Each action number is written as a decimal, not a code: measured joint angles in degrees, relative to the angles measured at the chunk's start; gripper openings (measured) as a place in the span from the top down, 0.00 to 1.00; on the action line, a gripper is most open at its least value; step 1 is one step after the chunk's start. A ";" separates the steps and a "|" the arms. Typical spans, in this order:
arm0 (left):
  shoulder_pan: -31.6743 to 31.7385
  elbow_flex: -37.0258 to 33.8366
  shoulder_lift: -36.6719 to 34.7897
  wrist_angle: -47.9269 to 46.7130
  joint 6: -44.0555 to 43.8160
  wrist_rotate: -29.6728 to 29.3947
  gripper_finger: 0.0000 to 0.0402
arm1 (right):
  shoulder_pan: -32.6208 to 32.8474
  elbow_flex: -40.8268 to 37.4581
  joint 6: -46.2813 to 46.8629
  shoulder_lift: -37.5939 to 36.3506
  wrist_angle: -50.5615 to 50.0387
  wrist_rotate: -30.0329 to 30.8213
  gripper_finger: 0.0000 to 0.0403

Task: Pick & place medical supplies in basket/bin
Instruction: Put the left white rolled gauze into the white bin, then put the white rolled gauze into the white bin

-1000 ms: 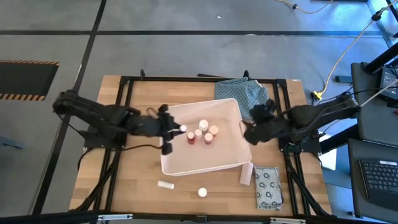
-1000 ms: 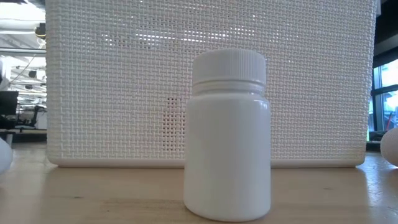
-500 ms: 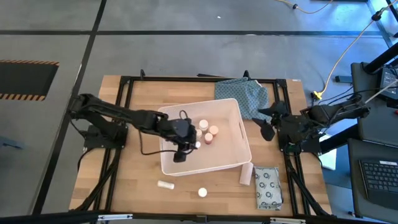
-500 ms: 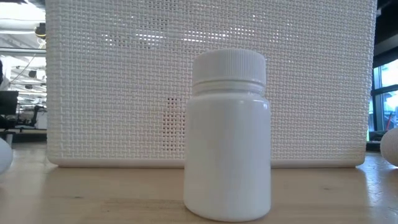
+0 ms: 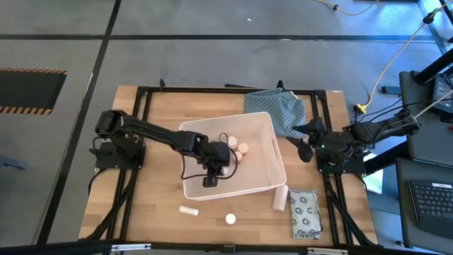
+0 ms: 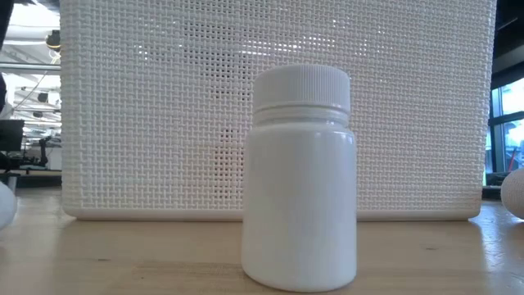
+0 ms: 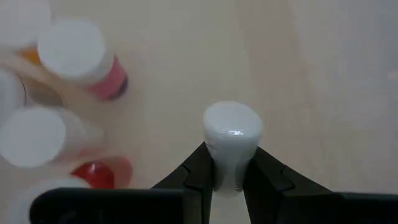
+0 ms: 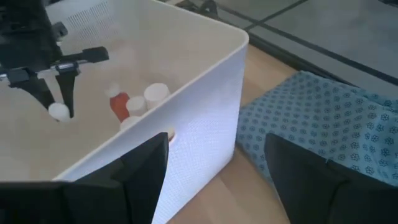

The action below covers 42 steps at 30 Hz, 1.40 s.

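Note:
The white tub (image 5: 276, 152) stands mid-table and holds several small white bottles (image 5: 237, 147) and a red one (image 8: 119, 103). My left gripper (image 5: 211, 178) reaches down into the tub, shut on a short white tube (image 7: 231, 130). My right gripper (image 5: 303, 142) hangs open just right of the tub's right wall (image 8: 205, 118), holding nothing. On the table near the tub's near side are a white tube (image 5: 187, 210), a white bottle (image 5: 230, 219), which fills the low view (image 6: 301, 176), and the ring-printed packet (image 5: 306, 212). My left gripper pinches the short white tube between its two fingers (image 7: 200, 177), which come at it from above, pointing down. The tube's rounded free end (image 7: 233, 121) sticks out below the fingertips over the tub's floor, beside the bottles. Whether it touches the floor, I cannot tell.
The blue-green patterned cloth (image 5: 279, 108) lies crumpled behind the tub's far right corner, close to my right gripper. Another white piece (image 5: 280, 198) leans at the tub's near right corner. A black frame (image 5: 141, 92) runs round the table top.
My left gripper has moved from the tub's left rim toward the right and near side, then down inside the tub, still shut on the white tube. My right gripper has drawn back from the tub's right rim toward the table's right edge.

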 joint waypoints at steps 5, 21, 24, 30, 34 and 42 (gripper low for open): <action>0.75 -0.04 2.77 -3.57 -2.22 0.02 0.85 | 0.00 0.00 -3.02 1.50 -0.77 0.00 0.34; 1.62 -0.04 4.30 -9.19 -3.04 0.26 0.62 | -0.02 -0.02 -1.39 2.18 -1.19 0.94 0.34; 1.66 0.62 3.71 -10.18 -2.95 0.24 0.56 | -0.02 -0.02 -1.39 2.18 -1.21 0.94 0.34; 1.60 7.76 3.26 -18.00 -1.90 0.20 0.51 | -0.02 -0.02 -1.17 2.18 -1.26 0.96 0.34; 1.23 15.61 3.26 -27.39 -1.40 -0.03 0.52 | -0.02 -0.02 -1.17 2.18 -1.51 0.97 0.34; -4.71 34.42 3.21 -47.49 -4.61 -10.55 0.52 | -0.02 -0.02 -0.99 2.17 -1.80 0.98 0.34</action>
